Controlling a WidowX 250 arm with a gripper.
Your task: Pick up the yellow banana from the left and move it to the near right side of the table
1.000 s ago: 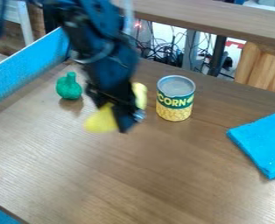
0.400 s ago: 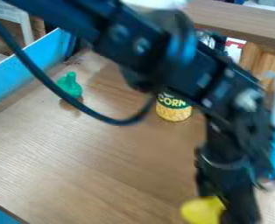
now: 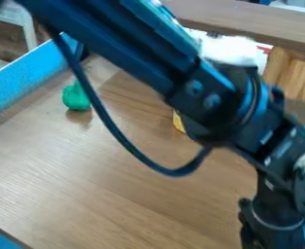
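Gripper [image 3: 275, 237] is being held at lower right, whether clenched or released impossible to tell; a yellow can [image 3: 178, 123] is being mostly covered by the arm [image 3: 213, 97].

Table [image 3: 116, 180] brown wood-grain; side panel [image 3: 19, 75] bright blue; pear-shaped object [image 3: 76, 97] green
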